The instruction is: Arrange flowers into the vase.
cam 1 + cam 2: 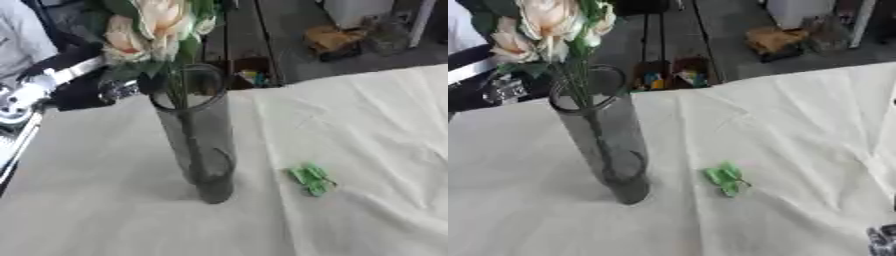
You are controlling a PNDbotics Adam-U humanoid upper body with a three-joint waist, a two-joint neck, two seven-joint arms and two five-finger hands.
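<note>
A tall smoky glass vase [197, 145] stands upright on a worktop [367, 150] draped in white cloth, left of centre. Pale peach flowers [149, 27] already sit in it, stems running straight down inside, blooms above the rim. The left hand [118, 90] shows just behind the vase's rim on the far left; whether its fingers grip anything cannot be told. A loose green leafy sprig [312, 180] lies flat to the vase's right, nearer the right hand [883, 241], barely visible at the near right corner, fingers unclear

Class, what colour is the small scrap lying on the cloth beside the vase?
Green, clearest in the left eye view.
</note>
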